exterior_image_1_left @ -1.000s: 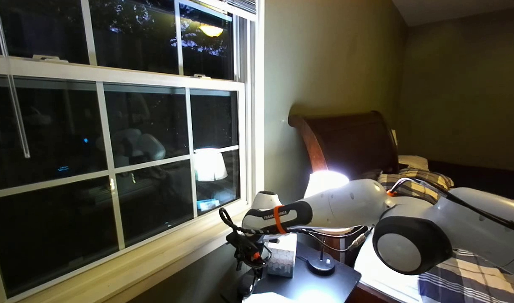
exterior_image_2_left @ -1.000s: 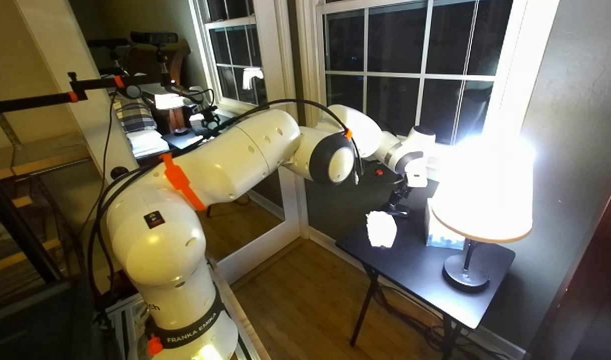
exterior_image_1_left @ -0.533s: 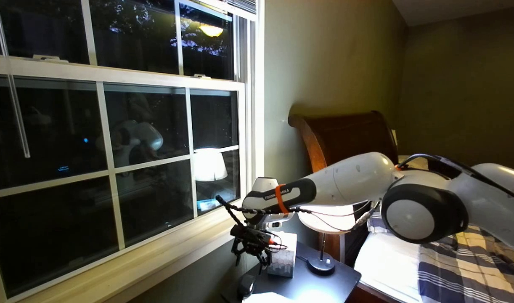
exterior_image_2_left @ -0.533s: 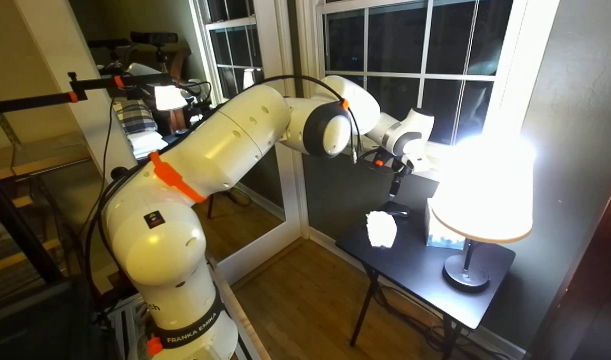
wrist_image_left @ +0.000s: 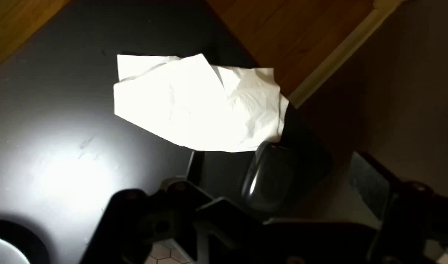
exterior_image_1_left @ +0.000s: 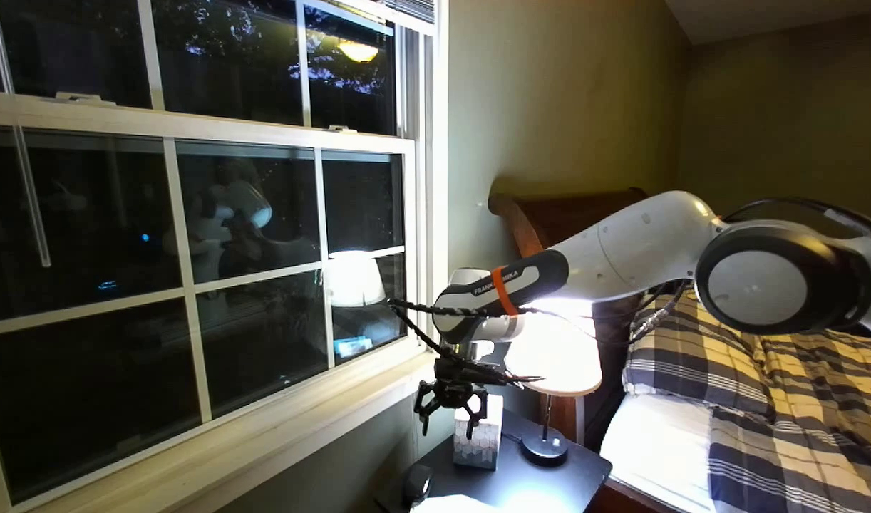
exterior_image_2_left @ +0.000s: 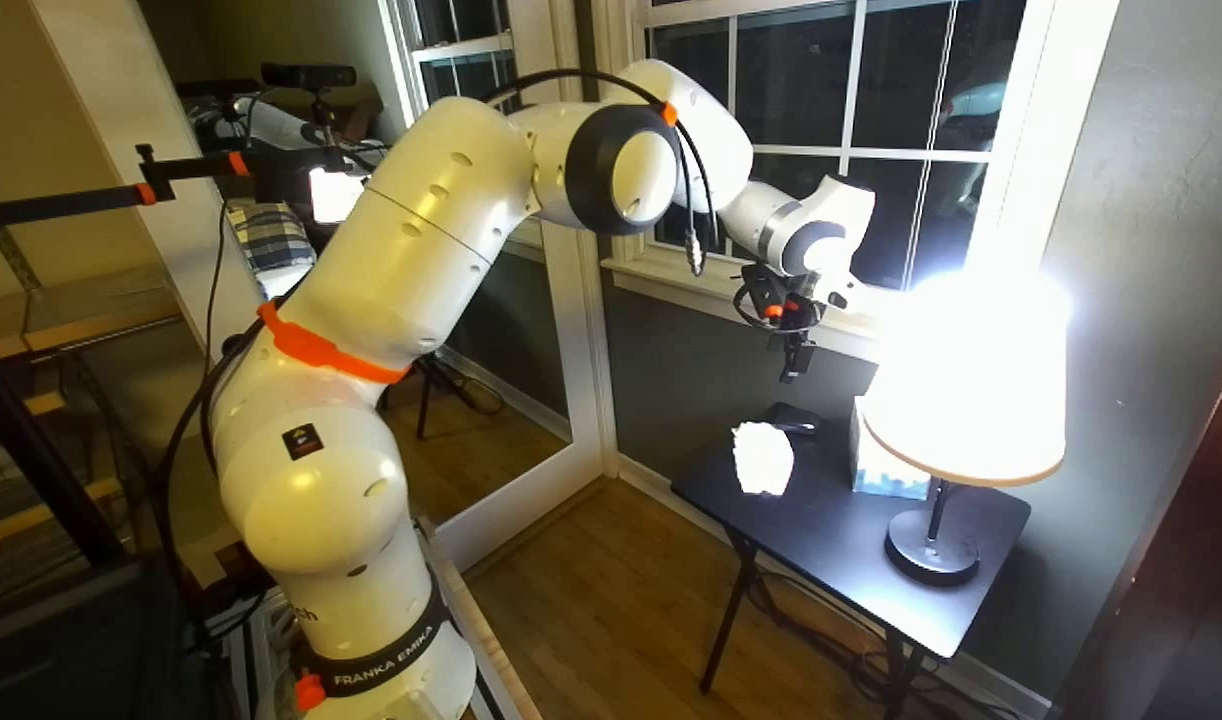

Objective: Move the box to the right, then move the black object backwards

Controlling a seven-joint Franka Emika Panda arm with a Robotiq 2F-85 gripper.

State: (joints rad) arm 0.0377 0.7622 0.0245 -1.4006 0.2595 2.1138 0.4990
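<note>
The box (exterior_image_1_left: 478, 436) is pale with a hexagon pattern and stands upright on the black table, beside the lamp. It also shows in an exterior view (exterior_image_2_left: 876, 462), partly behind the lamp shade, and a corner shows in the wrist view (wrist_image_left: 166, 253). The black object (wrist_image_left: 271, 178) is small, rounded and glossy. It lies near the table's edge by the wall, in both exterior views (exterior_image_1_left: 417, 484) (exterior_image_2_left: 793, 418). My gripper (exterior_image_1_left: 448, 429) is open and empty, with its fingers pointing down. It hangs well above the black object in an exterior view (exterior_image_2_left: 793, 376).
Crumpled white paper (wrist_image_left: 198, 106) lies on the table (exterior_image_2_left: 851, 540) against the black object. A lit lamp (exterior_image_2_left: 961, 400) stands close to the box. The window sill (exterior_image_1_left: 321, 427) and wall are close behind the gripper. A bed (exterior_image_1_left: 692, 427) stands beside the table.
The arm has risen, lifting my gripper up from close to the black object. The gripper has also turned and now shows both fingers spread. The box, black object and paper have not visibly moved.
</note>
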